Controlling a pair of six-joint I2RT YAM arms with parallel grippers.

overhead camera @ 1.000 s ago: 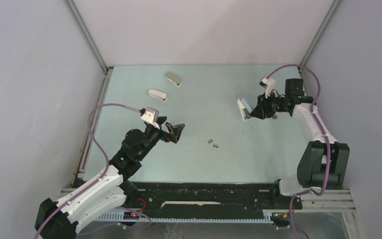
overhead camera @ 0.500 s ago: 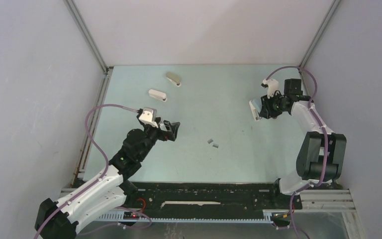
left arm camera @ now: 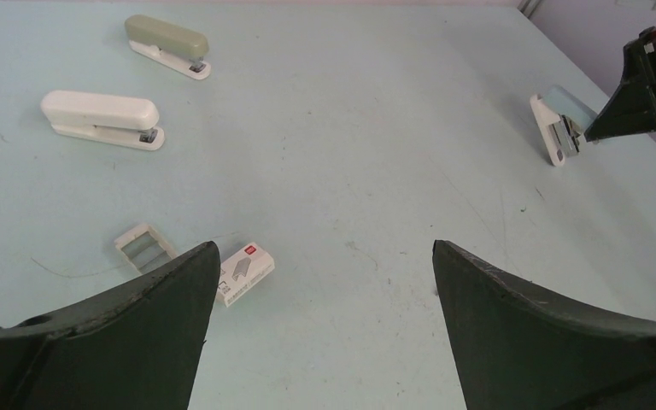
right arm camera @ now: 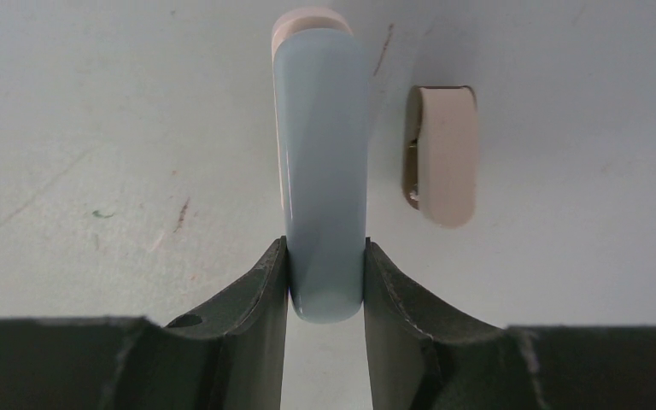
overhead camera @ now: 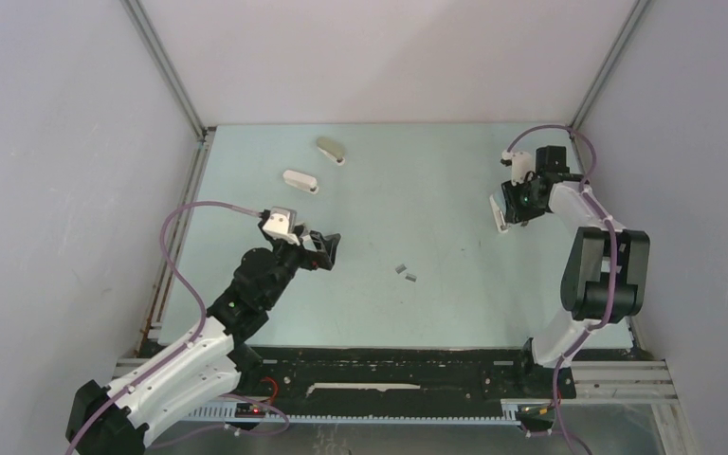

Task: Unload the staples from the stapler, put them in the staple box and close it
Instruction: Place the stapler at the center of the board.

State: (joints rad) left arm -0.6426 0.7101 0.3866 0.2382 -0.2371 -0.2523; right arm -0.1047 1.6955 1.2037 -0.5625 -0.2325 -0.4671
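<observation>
Right wrist: stapler [right arm camera: 325,171] underside apparently hidden.

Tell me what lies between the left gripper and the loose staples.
Nothing. The top view shows only bare table between the left gripper and the staples.

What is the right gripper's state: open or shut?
Shut on the blue stapler: fingers of the right gripper press both its sides.
</observation>
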